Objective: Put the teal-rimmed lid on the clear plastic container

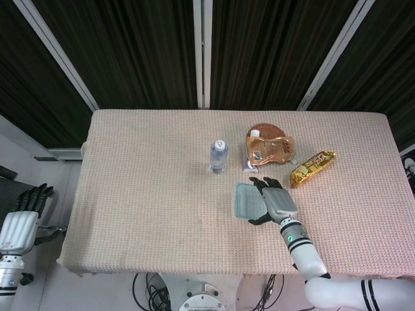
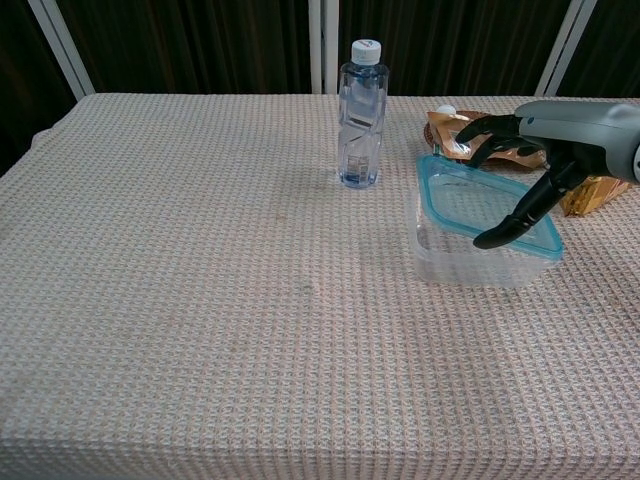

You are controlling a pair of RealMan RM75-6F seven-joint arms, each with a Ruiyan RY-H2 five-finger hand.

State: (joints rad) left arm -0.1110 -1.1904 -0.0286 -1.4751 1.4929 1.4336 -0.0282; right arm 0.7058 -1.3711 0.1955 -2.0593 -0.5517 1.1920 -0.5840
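The teal-rimmed lid (image 2: 470, 196) (image 1: 246, 200) lies over the clear plastic container (image 2: 465, 262), tilted slightly with its left side higher. My right hand (image 2: 540, 165) (image 1: 274, 201) holds the lid from the right, its fingers along the far rim and its thumb over the near rim. The container stands right of the table's centre; only its front wall shows below the lid. My left hand (image 1: 23, 217) hangs off the table's left side with its fingers apart, holding nothing.
A water bottle (image 2: 360, 115) (image 1: 218, 156) stands just behind-left of the container. An orange pouch (image 1: 269, 148) on a brown plate and a gold snack packet (image 1: 312, 167) lie behind and to the right of my right hand. The cloth-covered table (image 2: 200, 280) stretches wide to the left.
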